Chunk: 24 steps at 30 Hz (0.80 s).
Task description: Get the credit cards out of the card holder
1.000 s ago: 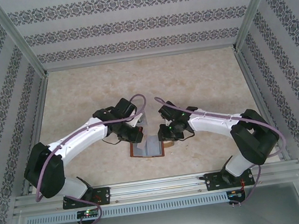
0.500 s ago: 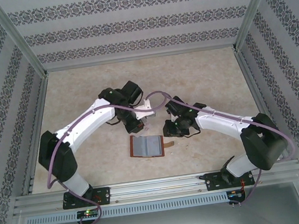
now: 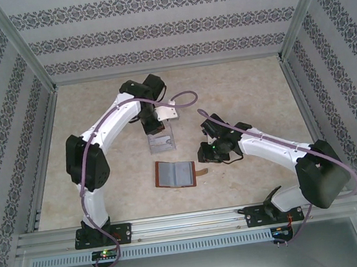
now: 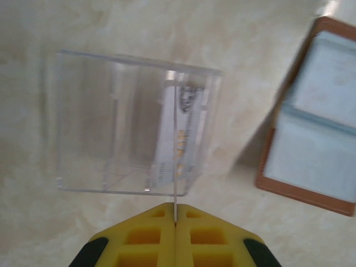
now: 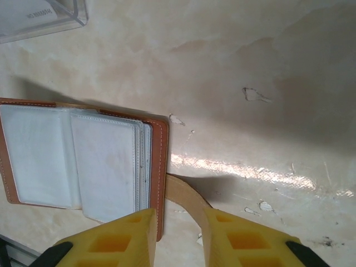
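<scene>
Nearest the arm bases, the small reddish-brown leather folding card holder lies open and flat on the beige marbled tabletop. Its grey-blue pockets face up. Its little tan strap tab sticks out from the right edge.

The right wrist view shows the card holder with its stitched brown rim and layered pale sleeves. The strap tab curves out from under the rim and passes between the two yellow fingers of the right end effector. These fingers are spread apart and grip nothing. From above, the right end effector sits just beside the holder's right side, over the tab.

Farther out, the clear transparent rectangular plastic tray rests on the tabletop just beyond the holder, apart from it. The left end effector hangs over it.

In the left wrist view the left end effector is clenched, its yellow fingers pressed together on a thin pale credit card. The card is seen edge-on as a fine upright line reaching over the tray. Pale print shows through the tray wall beside that line, but whether it belongs to the held card I cannot tell. The open card holder lies to the tray's right.
</scene>
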Motion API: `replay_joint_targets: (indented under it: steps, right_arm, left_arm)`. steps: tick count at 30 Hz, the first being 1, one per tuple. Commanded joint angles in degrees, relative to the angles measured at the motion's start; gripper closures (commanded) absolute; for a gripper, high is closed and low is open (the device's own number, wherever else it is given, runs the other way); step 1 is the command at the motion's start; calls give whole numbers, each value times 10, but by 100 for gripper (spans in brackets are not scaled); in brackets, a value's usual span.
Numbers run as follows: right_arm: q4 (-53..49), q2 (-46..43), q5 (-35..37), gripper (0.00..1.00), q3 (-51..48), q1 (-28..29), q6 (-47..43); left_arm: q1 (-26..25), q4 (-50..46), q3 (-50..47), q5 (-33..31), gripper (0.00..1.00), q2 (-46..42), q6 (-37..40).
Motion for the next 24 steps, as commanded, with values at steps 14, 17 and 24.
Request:
replay_joint_targets:
  steps: [14, 17, 24]
  right_arm:
    - [-18, -23, 20, 71, -8, -9, 7]
    - [-17, -26, 20, 71, -12, -13, 7]
    - [-10, -29, 16, 71, -21, -13, 10]
  left_arm:
    - [18, -32, 78, -47, 100, 102, 95]
    - [18, -35, 76, -45, 100, 112, 101]
    - [19, -39, 60, -35, 100, 124, 126]
